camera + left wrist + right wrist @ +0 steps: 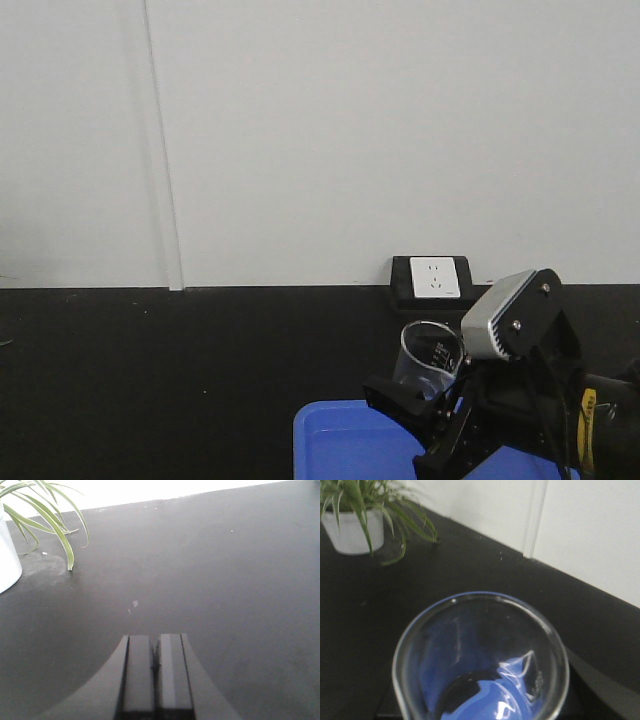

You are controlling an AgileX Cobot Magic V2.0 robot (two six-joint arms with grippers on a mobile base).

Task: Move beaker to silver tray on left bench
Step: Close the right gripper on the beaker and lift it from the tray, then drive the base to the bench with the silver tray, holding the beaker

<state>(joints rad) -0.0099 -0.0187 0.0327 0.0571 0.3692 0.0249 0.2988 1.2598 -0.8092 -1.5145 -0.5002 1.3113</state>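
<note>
The clear glass beaker (430, 353) is held upright in my right gripper (418, 398), well above a blue tray. The jaws are shut on its lower wall. In the right wrist view I look down into the beaker (470, 640), and blue shows through its bottom. Dark fingers show on both sides of it. My left gripper (156, 641) is shut and empty, low over the matte black worktop (225, 580). The black worktop also fills the lower left of the front view (150, 380). The silver tray is out of view.
A bright blue plastic tray (340, 440) lies under the right arm at the bottom edge. A white wall socket (435, 278) sits behind it. A potted plant in a white pot (355, 527) stands on the worktop; the left wrist view shows it at the far left (7, 555).
</note>
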